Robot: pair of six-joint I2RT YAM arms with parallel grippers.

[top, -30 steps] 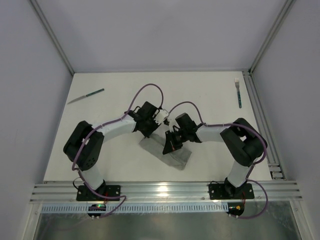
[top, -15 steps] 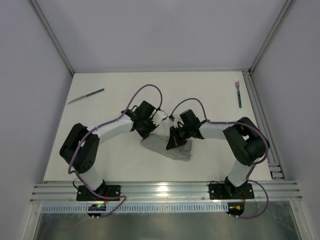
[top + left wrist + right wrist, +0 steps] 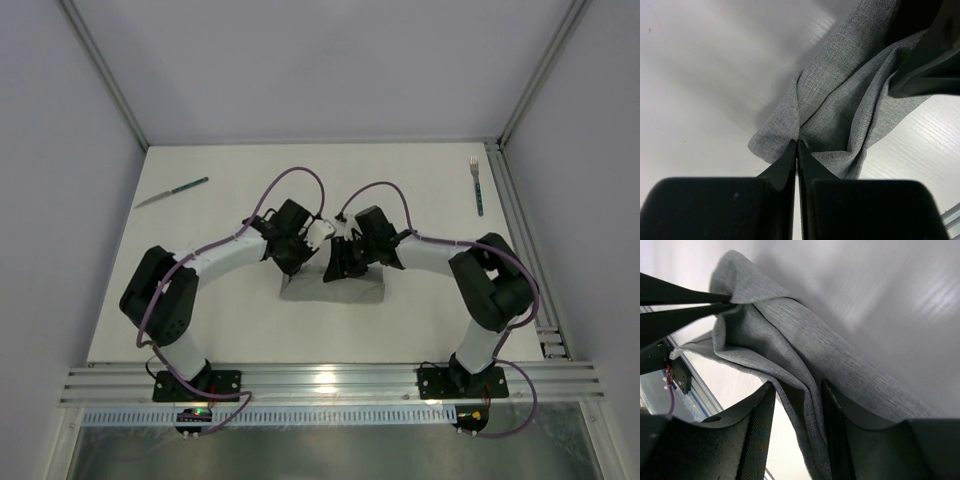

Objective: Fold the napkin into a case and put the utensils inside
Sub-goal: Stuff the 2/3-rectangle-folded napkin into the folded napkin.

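Left gripper (image 3: pixel 797 144) clamps the far edge of the napkin (image 3: pixel 345 292), right gripper part open around the cloth beside it; its long axis runs left-right, cloth lying toward my bases.

A grey fabric napkin (image 3: pixel 352 293) lies part-folded into a rumpled band, creases raised; the teal-handled knife (image 3: pixel 172 192) rests well apart to its far left, the teal-handled fork (image 3: pixel 477 186) to its far right.

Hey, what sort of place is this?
Probably a robotics lab test cell: a white table boxed in by blank walls and aluminium framing, two robot arms bolted at its edge, and a grey napkin, knife and fork as props.
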